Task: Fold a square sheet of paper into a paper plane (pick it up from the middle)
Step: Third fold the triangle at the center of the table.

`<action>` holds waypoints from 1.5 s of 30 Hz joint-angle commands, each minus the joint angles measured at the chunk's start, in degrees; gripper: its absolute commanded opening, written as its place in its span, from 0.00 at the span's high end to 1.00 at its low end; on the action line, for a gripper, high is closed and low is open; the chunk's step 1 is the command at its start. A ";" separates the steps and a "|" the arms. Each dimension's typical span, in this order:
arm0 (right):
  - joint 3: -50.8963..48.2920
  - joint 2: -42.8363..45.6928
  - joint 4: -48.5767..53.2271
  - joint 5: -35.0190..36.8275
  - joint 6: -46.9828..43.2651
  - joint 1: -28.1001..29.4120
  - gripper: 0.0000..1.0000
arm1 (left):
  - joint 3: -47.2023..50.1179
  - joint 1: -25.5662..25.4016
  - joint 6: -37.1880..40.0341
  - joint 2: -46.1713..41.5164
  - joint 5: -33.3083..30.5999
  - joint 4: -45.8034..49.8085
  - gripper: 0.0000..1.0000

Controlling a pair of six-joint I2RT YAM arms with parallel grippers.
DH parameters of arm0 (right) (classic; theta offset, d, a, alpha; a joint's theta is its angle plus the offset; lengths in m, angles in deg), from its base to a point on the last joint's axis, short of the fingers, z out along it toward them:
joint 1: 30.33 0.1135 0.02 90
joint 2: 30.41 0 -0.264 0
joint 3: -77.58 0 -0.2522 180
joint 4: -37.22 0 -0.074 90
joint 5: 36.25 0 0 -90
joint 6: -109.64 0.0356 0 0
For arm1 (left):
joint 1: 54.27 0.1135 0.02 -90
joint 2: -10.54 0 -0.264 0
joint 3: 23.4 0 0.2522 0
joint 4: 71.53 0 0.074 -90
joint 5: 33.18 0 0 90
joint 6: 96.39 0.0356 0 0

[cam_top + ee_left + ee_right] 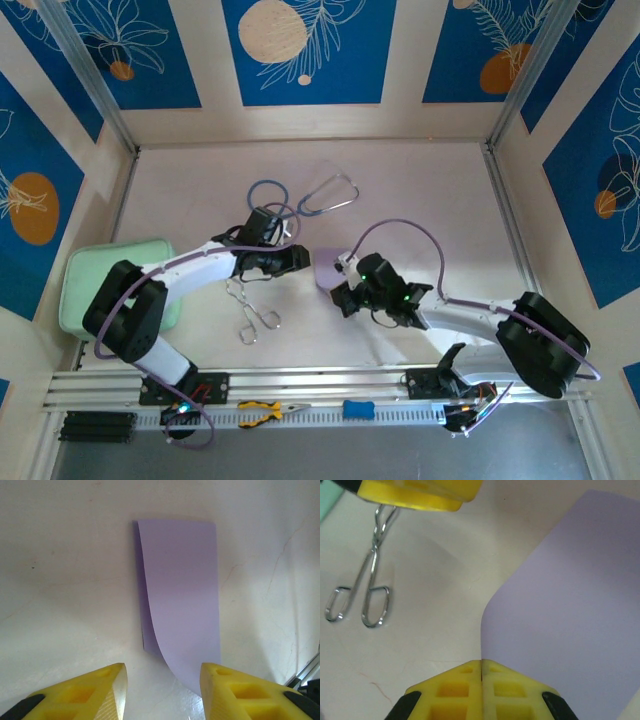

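1 sheet (185, 600) — 1 pr forceps (371, 555)

I've got the thin pale lilac sheet of paper (185, 595) lying doubled over on the pale scuffed tabletop (65, 580), and its left flap curls up off the layer below. At the paper's near end my left gripper (162, 682) has its chunky yellow plastic fingers (90, 692) spread apart. The paper's near corner runs in right beside the right-hand finger, but I can't tell if they touch.
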 commanded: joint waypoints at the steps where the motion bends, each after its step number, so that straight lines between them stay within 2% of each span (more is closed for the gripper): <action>1: 1.37 -2.04 -2.43 -11.63 4.44 -3.58 0.99 | -2.43 1.22 1.41 0.38 2.25 -0.05 0.59; 6: 3.46 -8.03 -4.90 -19.26 8.06 -9.31 0.99 | -6.38 1.58 2.40 4.64 6.70 -1.32 0.66; 10: 4.67 -12.15 -8.33 -22.17 10.61 -12.14 0.99 | -10.47 1.63 3.48 9.21 9.05 -1.46 0.72; 19: 6.46 -18.11 -11.23 -29.09 13.54 -16.03 0.99 | -20.89 1.70 5.52 20.23 13.63 -1.55 0.77; 30: 6.23 -19.22 -12.16 -30.98 13.48 -17.40 0.99 | -33.87 1.74 10.44 32.35 17.04 4.54 0.80; 45: 6.97 -20.11 -11.11 -30.76 13.53 -18.10 0.99 | -35.51 1.59 13.38 39.80 14.73 10.22 0.84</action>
